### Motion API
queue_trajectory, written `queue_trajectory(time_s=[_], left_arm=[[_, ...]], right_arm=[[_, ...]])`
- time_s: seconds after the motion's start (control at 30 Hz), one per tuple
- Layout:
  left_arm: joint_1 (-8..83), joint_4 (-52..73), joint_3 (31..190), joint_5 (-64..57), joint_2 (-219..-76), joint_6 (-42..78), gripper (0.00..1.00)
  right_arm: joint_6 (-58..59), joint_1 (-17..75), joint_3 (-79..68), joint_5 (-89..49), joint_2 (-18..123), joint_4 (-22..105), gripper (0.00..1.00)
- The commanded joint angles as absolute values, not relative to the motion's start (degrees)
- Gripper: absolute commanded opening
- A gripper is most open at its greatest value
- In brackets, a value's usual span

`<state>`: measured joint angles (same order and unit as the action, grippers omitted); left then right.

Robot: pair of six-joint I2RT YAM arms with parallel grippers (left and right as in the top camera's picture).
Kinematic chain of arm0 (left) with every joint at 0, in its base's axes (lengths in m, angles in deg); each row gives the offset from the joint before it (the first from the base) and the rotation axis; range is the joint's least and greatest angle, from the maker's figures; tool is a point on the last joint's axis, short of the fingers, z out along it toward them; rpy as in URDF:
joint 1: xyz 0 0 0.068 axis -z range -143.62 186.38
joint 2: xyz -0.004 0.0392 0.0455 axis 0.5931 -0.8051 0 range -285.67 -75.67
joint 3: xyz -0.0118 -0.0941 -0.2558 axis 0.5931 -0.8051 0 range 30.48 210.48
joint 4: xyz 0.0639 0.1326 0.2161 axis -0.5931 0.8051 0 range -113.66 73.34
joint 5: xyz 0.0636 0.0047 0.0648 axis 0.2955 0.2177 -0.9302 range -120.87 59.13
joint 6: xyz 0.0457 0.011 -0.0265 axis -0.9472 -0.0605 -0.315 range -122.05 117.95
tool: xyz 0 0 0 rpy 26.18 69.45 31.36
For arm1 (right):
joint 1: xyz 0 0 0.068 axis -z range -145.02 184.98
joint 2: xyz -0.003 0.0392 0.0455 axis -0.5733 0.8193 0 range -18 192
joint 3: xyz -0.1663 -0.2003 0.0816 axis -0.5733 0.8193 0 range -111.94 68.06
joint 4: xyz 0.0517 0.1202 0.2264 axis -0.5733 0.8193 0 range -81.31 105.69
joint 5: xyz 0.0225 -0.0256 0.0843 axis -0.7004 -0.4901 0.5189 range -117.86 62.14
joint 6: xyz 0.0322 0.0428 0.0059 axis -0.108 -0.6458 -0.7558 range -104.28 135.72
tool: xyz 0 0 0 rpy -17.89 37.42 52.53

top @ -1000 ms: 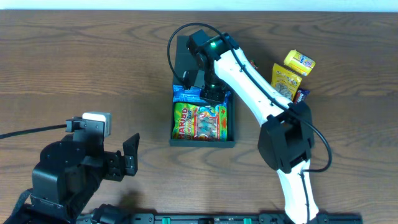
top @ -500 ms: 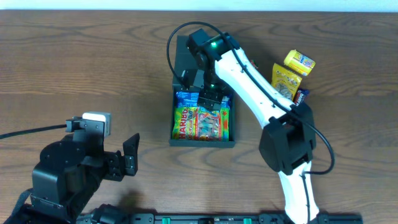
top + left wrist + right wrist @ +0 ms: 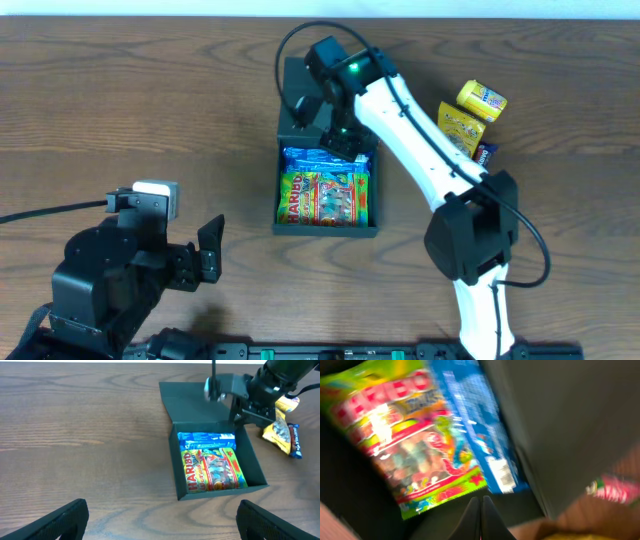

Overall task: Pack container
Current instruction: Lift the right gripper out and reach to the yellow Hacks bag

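The right wrist view was smeared by motion, but the Haribo lettering could still be read there. From overhead the right gripper (image 3: 343, 138) was mostly covered by its own wrist. A dark blue bar (image 3: 486, 153) on the tabletop (image 3: 130, 90) was partly cut off by the right arm, and the left arm ran off the bottom of the frame. The container (image 3: 325, 230) sat at the middle of the tabletop with its lid (image 3: 300, 95) laid flat open on the far side. A second before, the right jaws had been apart, lower over the blue packet (image 3: 320, 159), which lay crumpled. Now that packet lay flat across the back of the box, and the gripper had drawn back toward the hinge, its jaws pressed together on nothing. The left gripper (image 3: 207, 252) had not moved and waited well apart from the box, jaws spread wide and empty. Two packets lay inside, the blue one and a Haribo bag (image 3: 322, 196) just in front of it. Four snacks lay outside to the right: the bar, a yellow bag (image 3: 458, 130), a yellow pack (image 3: 482, 100) and a small red-and-green candy.
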<state>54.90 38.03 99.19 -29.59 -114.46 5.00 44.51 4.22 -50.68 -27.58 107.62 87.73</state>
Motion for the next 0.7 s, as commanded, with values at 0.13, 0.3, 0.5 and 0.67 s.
queue_trajectory(time_s=[0.13, 0.3, 0.5, 0.67], left_arm=[[54.66, 38.29, 99.65, -29.98, -114.28, 4.12, 0.95], [54.66, 38.29, 99.65, -29.98, -114.28, 4.15, 0.95], [54.66, 38.44, 99.65, -29.98, -114.28, 4.12, 0.95], [54.66, 38.27, 99.65, -29.98, -114.28, 4.12, 0.95]], right_arm=[[22.55, 14.01, -50.73, -30.97, 106.27, 87.62, 0.01], [14.57, 22.64, -50.73, -24.11, 106.27, 86.84, 0.02], [0.38, 29.44, -50.38, -27.63, 106.35, 86.92, 0.58], [-3.00, 29.70, -48.76, -29.81, 106.53, 86.09, 0.77]])
